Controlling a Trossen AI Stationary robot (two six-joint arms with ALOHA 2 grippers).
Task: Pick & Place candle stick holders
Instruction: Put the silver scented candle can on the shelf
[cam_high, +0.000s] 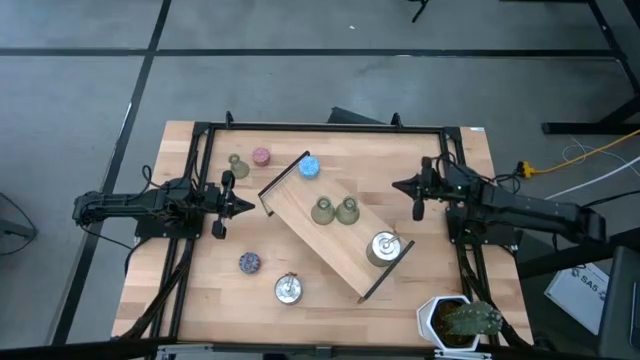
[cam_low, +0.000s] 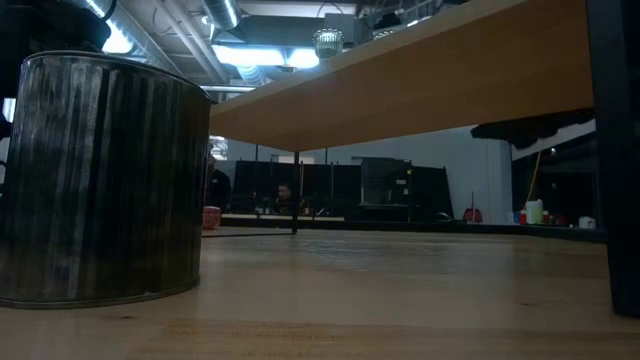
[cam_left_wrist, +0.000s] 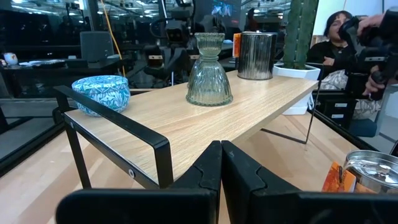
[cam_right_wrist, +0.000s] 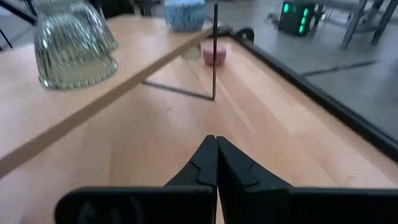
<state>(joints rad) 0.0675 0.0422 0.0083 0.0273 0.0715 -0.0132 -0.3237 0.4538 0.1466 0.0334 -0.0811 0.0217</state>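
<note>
Both grippers, left (cam_high: 243, 207) and right (cam_high: 398, 185), pinched empty; I'd spread left's fingers, then straddle the small olive-green bell-shaped glass holder (cam_high: 238, 165).

Right hand (cam_right_wrist: 216, 144), fingers together, above table (cam_right_wrist: 261, 118); green ribbed holder (cam_right_wrist: 73, 48) and blue holder (cam_right_wrist: 185, 15) on wooden tray (cam_right_wrist: 37, 118); pink holder (cam_right_wrist: 214, 55) beyond.

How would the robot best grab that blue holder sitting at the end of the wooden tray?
Probably from straight above, jaws closing across its rounded sides. The blue holder is low and squat, standing upright at the wooden tray's end, with open space around it. The left gripper is nearer.
</note>
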